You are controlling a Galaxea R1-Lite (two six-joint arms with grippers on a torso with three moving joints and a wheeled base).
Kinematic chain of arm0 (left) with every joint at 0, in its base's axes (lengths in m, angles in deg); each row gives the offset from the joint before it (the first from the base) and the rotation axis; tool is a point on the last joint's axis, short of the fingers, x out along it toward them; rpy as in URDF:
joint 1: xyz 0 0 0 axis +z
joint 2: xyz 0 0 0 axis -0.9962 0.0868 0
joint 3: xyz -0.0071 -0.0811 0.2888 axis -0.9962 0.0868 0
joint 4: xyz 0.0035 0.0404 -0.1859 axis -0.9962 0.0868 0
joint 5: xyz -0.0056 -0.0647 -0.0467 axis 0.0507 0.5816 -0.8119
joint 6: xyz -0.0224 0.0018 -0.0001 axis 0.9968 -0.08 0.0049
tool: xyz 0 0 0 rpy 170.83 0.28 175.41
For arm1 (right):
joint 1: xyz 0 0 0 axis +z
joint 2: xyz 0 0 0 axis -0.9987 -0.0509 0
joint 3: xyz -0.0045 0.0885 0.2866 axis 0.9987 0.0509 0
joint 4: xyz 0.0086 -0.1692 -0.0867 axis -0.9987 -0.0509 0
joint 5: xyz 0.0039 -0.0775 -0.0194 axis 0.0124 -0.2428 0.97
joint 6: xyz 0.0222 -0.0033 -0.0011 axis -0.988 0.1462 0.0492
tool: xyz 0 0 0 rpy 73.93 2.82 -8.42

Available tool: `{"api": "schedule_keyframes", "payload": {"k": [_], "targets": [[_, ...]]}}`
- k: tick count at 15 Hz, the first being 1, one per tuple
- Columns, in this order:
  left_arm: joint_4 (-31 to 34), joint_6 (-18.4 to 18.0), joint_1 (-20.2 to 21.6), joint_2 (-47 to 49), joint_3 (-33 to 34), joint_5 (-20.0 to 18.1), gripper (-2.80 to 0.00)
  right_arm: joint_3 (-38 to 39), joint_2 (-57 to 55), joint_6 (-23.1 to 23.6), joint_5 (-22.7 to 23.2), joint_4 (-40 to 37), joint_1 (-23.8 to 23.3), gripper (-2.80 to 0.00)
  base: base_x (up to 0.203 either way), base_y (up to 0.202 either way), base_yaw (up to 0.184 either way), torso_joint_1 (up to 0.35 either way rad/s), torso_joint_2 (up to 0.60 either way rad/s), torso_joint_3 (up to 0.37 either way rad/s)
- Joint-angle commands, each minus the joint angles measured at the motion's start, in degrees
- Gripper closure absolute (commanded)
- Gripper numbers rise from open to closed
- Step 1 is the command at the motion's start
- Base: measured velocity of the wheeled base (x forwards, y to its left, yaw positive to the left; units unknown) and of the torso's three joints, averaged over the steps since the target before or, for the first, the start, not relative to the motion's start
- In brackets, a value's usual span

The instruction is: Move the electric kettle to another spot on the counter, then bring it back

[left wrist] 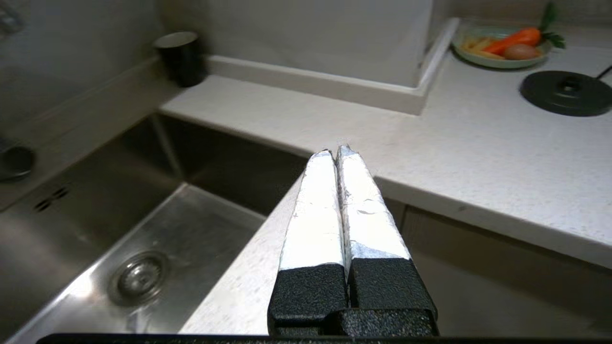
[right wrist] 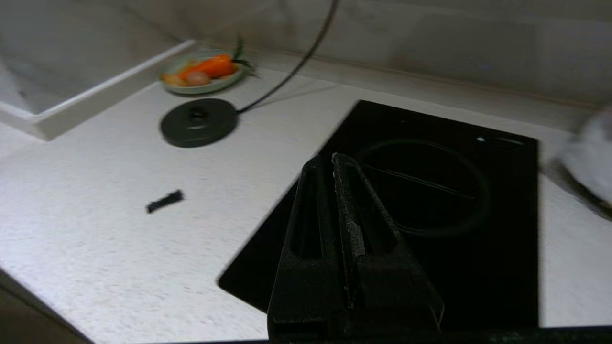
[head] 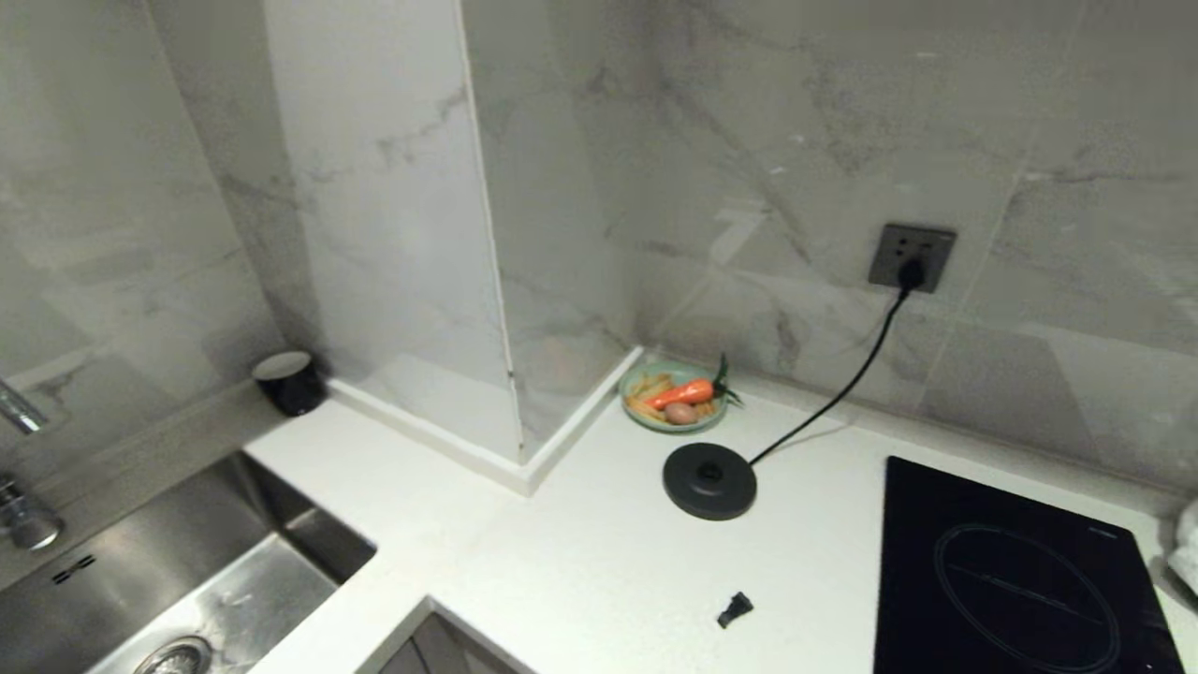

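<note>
The electric kettle is out of view in every picture. Its flat round black base disc (head: 709, 480) lies bare on the white speckled counter (head: 580, 562), with a cord running up to a wall socket (head: 911, 257). The base disc (left wrist: 566, 92) also shows far off in the left wrist view, and the same base disc (right wrist: 198, 122) in the right wrist view. My left gripper (left wrist: 336, 152) is shut and empty, held before the counter's corner beside the sink. My right gripper (right wrist: 331, 160) is shut and empty, above the near edge of the black hob (right wrist: 430, 200). Neither arm shows in the head view.
A steel sink (head: 178, 571) is sunk into the counter at the left, a small black cup (head: 290, 382) behind it. A green plate (head: 646, 418) with a carrot sits by the wall corner. A small black piece (head: 735, 609) lies near the front. The induction hob (head: 1011, 571) fills the right.
</note>
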Motion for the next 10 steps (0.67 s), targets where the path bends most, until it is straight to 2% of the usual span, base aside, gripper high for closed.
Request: {"api": "schedule_keyframes", "payload": {"k": [1, 10], "targets": [[0.0, 0.0, 0.0, 0.0, 0.0, 0.0, 0.0, 0.0, 0.0, 0.0, 0.0, 0.0, 0.0, 0.0, 0.011, 0.001, -0.17, 0.002, 0.0, 0.002], [0.0, 0.0, 0.0, 0.0, 0.0, 0.0, 0.0, 0.0, 0.0, 0.0, 0.0, 0.0, 0.0, 0.0, 0.003, 0.007, -0.174, 0.002, 0.0, 0.003]]}}
